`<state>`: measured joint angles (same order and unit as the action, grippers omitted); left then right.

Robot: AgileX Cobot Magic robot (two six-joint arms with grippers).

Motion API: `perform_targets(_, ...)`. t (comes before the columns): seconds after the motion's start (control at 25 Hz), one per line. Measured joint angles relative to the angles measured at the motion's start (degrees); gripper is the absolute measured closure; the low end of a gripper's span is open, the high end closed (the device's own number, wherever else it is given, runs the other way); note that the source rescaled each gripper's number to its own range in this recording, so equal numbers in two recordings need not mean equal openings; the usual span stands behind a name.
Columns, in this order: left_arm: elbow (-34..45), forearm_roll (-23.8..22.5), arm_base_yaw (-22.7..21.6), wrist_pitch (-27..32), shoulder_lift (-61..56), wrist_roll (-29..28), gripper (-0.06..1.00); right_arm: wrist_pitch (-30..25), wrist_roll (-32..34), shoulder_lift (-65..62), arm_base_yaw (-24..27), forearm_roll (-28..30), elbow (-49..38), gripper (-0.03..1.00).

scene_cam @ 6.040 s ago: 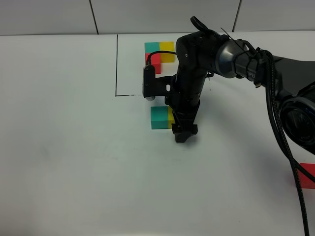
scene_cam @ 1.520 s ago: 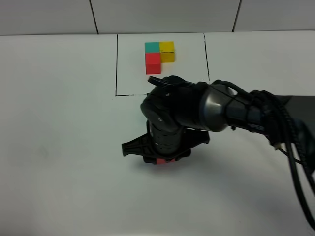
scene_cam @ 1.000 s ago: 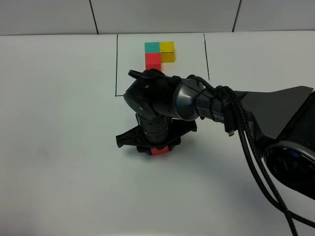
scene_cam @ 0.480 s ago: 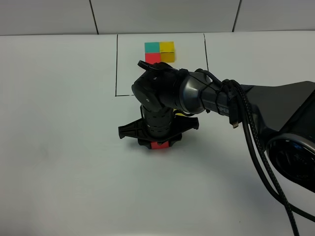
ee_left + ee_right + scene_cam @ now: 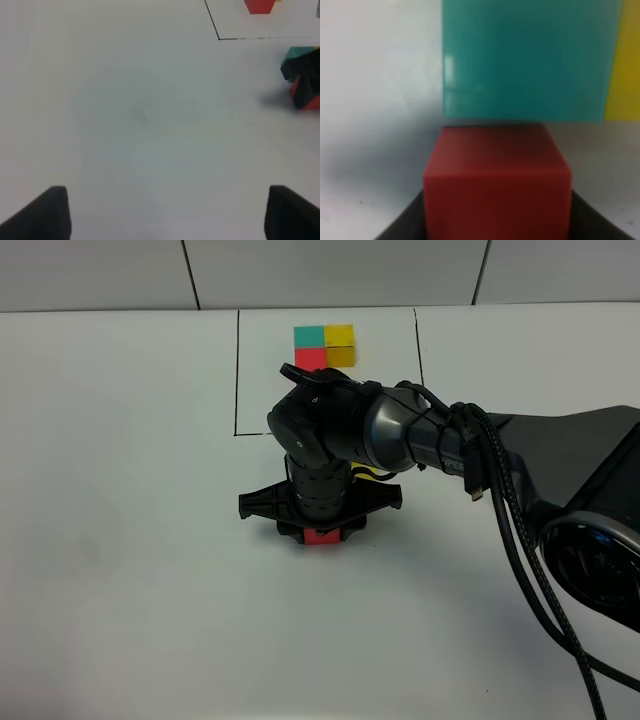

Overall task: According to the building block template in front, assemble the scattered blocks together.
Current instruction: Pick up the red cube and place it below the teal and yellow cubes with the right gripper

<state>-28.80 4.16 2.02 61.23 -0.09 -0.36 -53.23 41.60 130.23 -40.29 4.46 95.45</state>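
Fingers (image 5: 405,231) of the right gripper (image 5: 322,530) pinch the red cube (image 5: 497,185) from both sides. In our right wrist view the dark pads hug its two flanks and the cube fills the gap between them. Directly ahead of that gripper, past the held cube, sits the teal cube (image 5: 527,60), with the yellow cube (image 5: 623,65) flush against its side. The red cube's far edge comes right up to the foot of the teal one. We cannot tell whether they touch, since a dark strip of shadow lies there.

From the high camera we see the right arm reaching across the middle of the table (image 5: 120,540), gripper pointing straight down. A sliver of red shows beneath it and a scrap of yellow just beside the forearm, while the arm hides the teal cube. Whether the red cube rests on the table or hangs just above it, we cannot say.

Well beyond the gripper lies the template (image 5: 324,347), its small teal, yellow and red cubes packed together inside the thin black frame (image 5: 237,370).

Our left gripper (image 5: 170,215) is spread wide over the table. The held red cube and the teal one lie well ahead of it, toward the right arm's side.
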Motion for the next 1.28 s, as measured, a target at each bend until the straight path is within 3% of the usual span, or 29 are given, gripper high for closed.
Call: perform_targets(1.28, 0.0, 0.0, 0.0, 0.0, 0.0, 0.0, 0.19, 0.6, 2.9, 0.2, 0.6, 0.1, 0.1, 0.96)
